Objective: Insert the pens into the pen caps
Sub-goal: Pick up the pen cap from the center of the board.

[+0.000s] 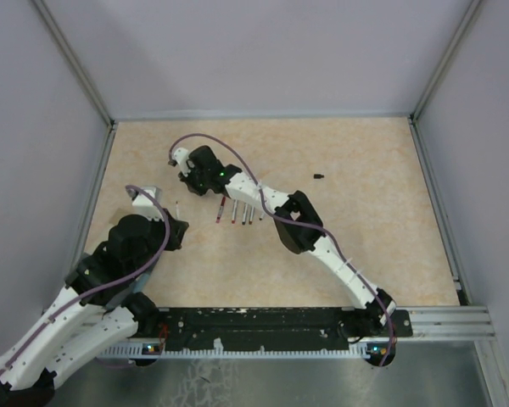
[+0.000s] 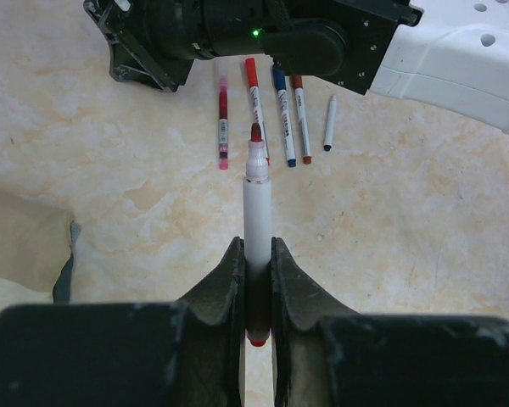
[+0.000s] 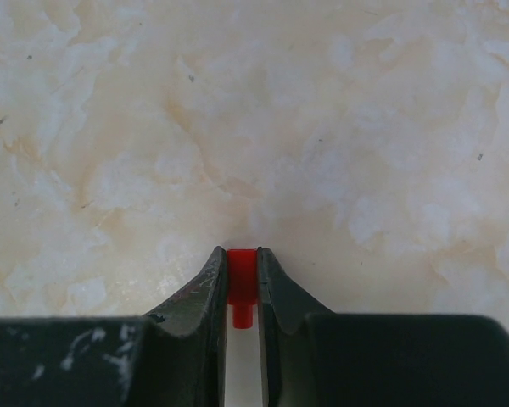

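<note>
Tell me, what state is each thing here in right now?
Left end effector: shut on red pen.
Red pen: gripped, uncapped.
Right end effector: shut on red cap.
Red cap: gripped, off any pen.
Other pens: lying flat, side by side.
Black cap: lying loose, alone.

Beige marbled tabletop [image 1: 382, 246], grey walls [image 1: 263, 51], metal front rail [image 1: 445, 323]

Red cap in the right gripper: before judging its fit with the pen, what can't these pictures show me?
Right wrist: the right gripper covers the sides of the red cap, so its open end cannot be told.
Left wrist: the left gripper hides the lower barrel of the red-tipped pen.
Top external: the right arm hides the cap; a dark speck is too small to identify.
</note>
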Action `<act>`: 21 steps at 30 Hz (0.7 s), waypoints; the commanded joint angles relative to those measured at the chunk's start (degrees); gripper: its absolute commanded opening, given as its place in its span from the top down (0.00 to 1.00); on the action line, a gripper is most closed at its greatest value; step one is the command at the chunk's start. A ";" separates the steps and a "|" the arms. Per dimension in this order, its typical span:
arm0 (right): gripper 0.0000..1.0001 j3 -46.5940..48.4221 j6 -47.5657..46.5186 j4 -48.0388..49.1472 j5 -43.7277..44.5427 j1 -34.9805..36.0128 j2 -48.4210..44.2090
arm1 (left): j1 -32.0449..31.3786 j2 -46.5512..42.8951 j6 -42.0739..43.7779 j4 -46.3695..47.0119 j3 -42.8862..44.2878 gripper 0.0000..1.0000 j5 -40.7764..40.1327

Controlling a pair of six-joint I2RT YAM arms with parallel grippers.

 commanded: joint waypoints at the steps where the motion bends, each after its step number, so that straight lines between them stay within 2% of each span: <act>1: 0.95 -2.26 0.81 -1.53 0.09 1.57 -2.92 | 0.21 -0.74 0.82 1.42 -0.32 1.00 0.12; 5: 1.00 -5.39 5.46 0.57 -3.34 1.79 -8.28 | 0.21 -2.44 0.82 1.67 -0.39 1.00 -0.02; 13: 1.00 -24.83 15.16 11.33 -4.81 1.67 -27.85 | 0.21 -6.06 1.22 2.74 -0.71 1.00 1.09; 16: 1.00 -37.44 19.49 14.45 -0.32 1.77 -37.77 | 0.12 -5.95 1.68 3.22 -0.92 1.00 2.89; 21: 1.00 -61.32 27.06 14.90 13.06 1.75 -56.05 | 0.13 -3.03 2.63 3.13 -0.34 1.00 5.54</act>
